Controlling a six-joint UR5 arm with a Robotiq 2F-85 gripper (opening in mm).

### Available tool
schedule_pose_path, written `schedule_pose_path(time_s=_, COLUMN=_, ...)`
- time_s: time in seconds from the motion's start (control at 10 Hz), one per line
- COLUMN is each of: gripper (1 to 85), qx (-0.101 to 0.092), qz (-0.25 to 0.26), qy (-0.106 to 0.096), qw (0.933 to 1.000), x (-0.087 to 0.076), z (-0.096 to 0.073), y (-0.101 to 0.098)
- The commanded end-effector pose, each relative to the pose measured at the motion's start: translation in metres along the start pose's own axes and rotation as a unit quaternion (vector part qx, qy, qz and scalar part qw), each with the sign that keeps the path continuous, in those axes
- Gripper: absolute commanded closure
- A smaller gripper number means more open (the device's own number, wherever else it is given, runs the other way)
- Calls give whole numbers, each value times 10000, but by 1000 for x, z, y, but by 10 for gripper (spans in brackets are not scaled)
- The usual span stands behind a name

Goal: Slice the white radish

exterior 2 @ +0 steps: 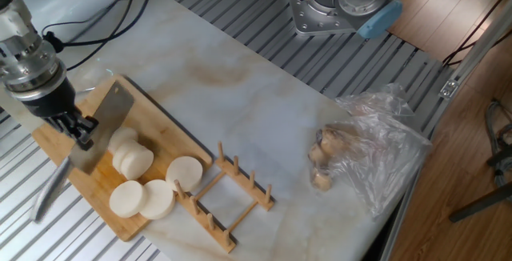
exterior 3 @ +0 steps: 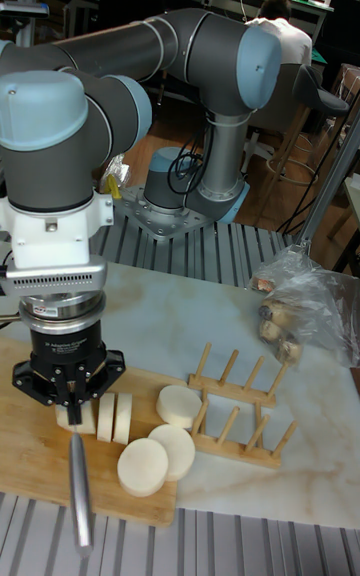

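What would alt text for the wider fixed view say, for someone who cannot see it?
A robot claw grips a cleaver, its blade against a white radish stub on a wooden cutting board, with three cut discs lying nearby. Beside the board stand a wooden rack and a clear plastic bag of brownish lumps.

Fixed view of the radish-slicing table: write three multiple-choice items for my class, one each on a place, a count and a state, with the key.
1. Where is the wooden rack?
A. inside the bag
B. beside the cutting board, between it and the plastic bag
C. under the knife

2. How many white radish discs lie flat on the board?
A. one
B. three
C. six

3. The gripper is:
A. open over the bag
B. open and empty
C. shut on the knife

Key: B, the rack sits by the board's edge; B, three flat discs lie near the upright pieces; C, its fingers clamp the knife.
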State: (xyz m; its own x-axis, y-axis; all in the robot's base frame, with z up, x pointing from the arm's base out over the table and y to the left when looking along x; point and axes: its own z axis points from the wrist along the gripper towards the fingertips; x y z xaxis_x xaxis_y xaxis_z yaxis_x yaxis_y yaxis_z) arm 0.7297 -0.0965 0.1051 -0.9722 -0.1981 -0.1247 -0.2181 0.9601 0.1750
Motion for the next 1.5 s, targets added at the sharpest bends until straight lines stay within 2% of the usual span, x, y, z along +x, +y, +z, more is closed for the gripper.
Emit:
schedule_pose_path(time_s=0.0, gripper=843, qx=45, qz=41, qy=64, qw=10000, x=3, z=5, y=1)
schedule_pose_path(time_s=0.3, gripper=843, qx=34, qz=-20, qy=181, qw=9998, x=5, z=-3, y=-3)
schedule_pose_path(time_s=0.8, gripper=843, qx=86, qz=-77, qy=257, qw=9996, x=13, z=8, y=-5)
schedule_pose_path(time_s=1.0, gripper=843, qx=94, qz=-159, qy=450, qw=9988, x=19, z=0, y=-8)
schedule_pose_path(time_s=1.4, gripper=843, qx=47, qz=-104, qy=390, qw=9992, x=15, z=1, y=-3)
